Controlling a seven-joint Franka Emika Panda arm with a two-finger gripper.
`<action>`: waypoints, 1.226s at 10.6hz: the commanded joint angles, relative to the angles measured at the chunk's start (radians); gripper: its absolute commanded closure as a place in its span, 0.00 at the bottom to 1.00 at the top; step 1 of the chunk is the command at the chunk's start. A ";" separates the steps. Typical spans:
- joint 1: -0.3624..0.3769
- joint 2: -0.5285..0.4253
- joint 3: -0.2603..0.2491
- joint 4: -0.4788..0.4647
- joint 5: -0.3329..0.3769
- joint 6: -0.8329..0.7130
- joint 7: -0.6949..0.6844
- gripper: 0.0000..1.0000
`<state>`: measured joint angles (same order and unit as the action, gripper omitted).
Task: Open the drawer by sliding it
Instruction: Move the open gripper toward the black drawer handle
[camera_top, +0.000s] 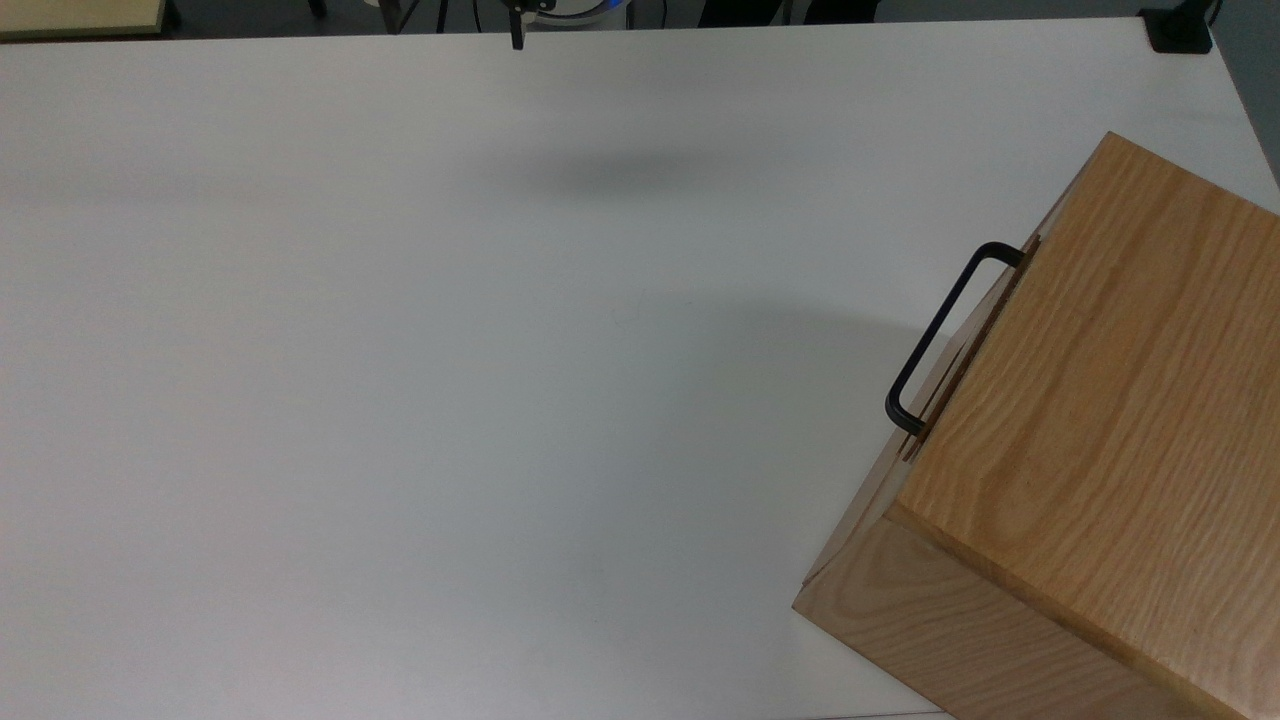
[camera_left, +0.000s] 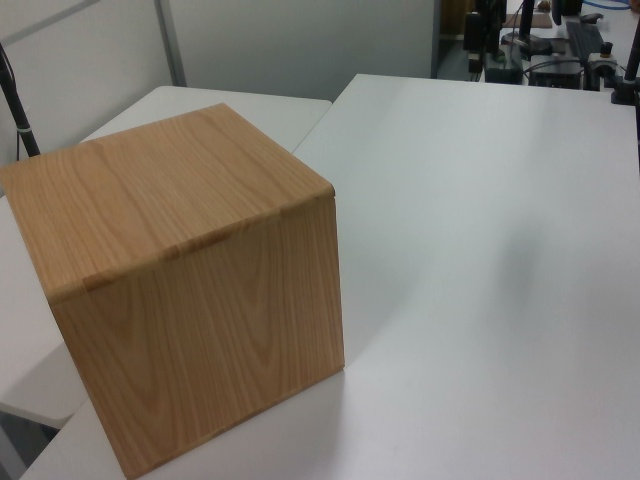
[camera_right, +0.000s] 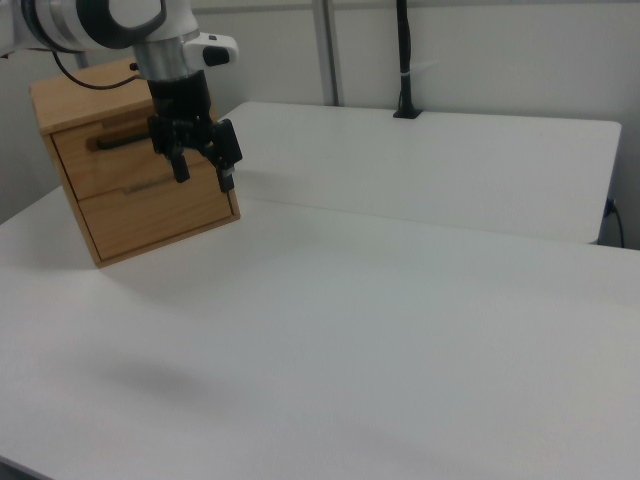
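Observation:
The drawer (camera_right: 100, 162) is the upper oak-grain panel in the front of the oak cabinet (camera_right: 62, 100), and it sits flush or nearly flush. Its black U-shaped handle (camera_right: 112, 142) runs across the panel. In the top view the handle (camera_top: 948, 335) sticks out from the cabinet (camera_top: 1110, 400) at the top view's right edge. My gripper (camera_right: 203, 170) hangs open above the table with nothing between its fingers. It overlaps the cabinet in the right view. In the top view one dark fingertip (camera_top: 517, 36) shows at the far top edge, well away from the handle. The left view shows the cabinet's top and one plain side (camera_left: 190, 290).
The white table (camera_top: 400, 400) stretches wide between arm and cabinet. A black clamp (camera_top: 1180, 30) sits at its top-right corner, and a black post (camera_right: 404, 60) rises at the table's far edge. A second white table (camera_left: 260, 105) and equipment (camera_left: 540, 40) lie beyond.

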<state>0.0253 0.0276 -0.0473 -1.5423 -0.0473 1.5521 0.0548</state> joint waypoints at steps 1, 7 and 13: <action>-0.022 -0.003 -0.002 -0.009 -0.008 0.011 -0.021 0.00; -0.038 0.008 -0.003 -0.005 -0.029 0.016 0.036 0.00; 0.002 0.035 0.014 0.013 0.035 0.075 0.324 0.00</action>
<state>-0.0067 0.0613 -0.0373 -1.5410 -0.0563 1.5735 0.2537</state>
